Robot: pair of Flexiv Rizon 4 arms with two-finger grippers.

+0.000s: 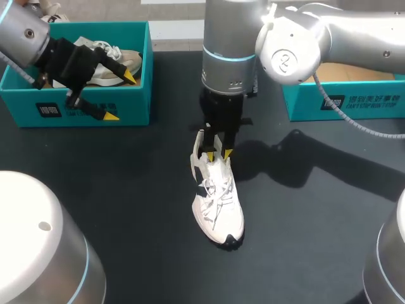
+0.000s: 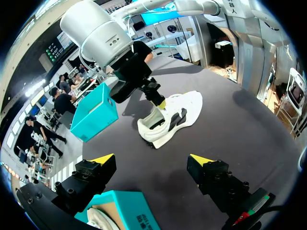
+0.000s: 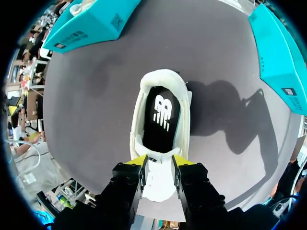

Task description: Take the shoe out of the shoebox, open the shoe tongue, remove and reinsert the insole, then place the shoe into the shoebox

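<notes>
A white shoe (image 1: 218, 206) lies mid-table, toe toward the near edge. My right gripper (image 1: 215, 152) comes down from above and is shut on its white tongue (image 3: 159, 181), holding it back from the opening. In the right wrist view the black insole (image 3: 162, 117) shows inside the shoe (image 3: 139, 120), ahead of the gripper (image 3: 159, 162). My left gripper (image 1: 120, 95) hangs open over the front wall of the teal shoebox (image 1: 88, 101) at the far left, with nothing in it. The left wrist view shows its open fingers (image 2: 152, 159) and the shoe (image 2: 175, 117) beyond them.
The left shoebox holds another light shoe (image 1: 111, 63). A second teal box (image 1: 345, 95) stands at the far right, behind my right arm. Bare dark tabletop (image 1: 126, 183) surrounds the shoe.
</notes>
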